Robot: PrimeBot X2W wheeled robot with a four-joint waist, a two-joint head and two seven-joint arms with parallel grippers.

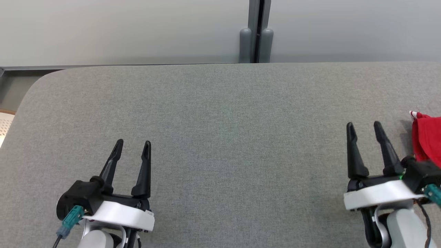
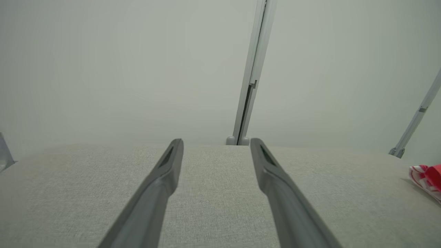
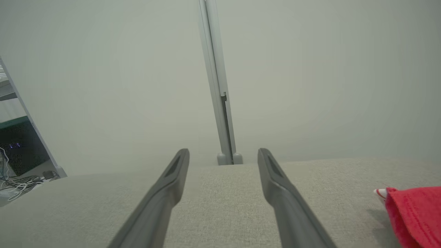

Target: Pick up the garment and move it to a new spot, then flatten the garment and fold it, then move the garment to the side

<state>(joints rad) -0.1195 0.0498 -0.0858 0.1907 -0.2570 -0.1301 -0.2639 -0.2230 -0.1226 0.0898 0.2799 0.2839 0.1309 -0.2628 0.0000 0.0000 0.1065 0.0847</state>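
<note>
Both pairs of my jaws stand wide and empty over the grey worktop (image 1: 220, 120). The red garment (image 1: 426, 137) lies at its right edge, beside my right jaws. That suits a shirt awaiting pickup or one already set aside; either way, I judge snagging it is the risk.

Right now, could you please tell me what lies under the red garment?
The red cloth garment with striped trim rests on the grey woven tabletop. Whatever else might lie beneath it is covered by the cloth, and the garment runs past the picture's edge.
</note>
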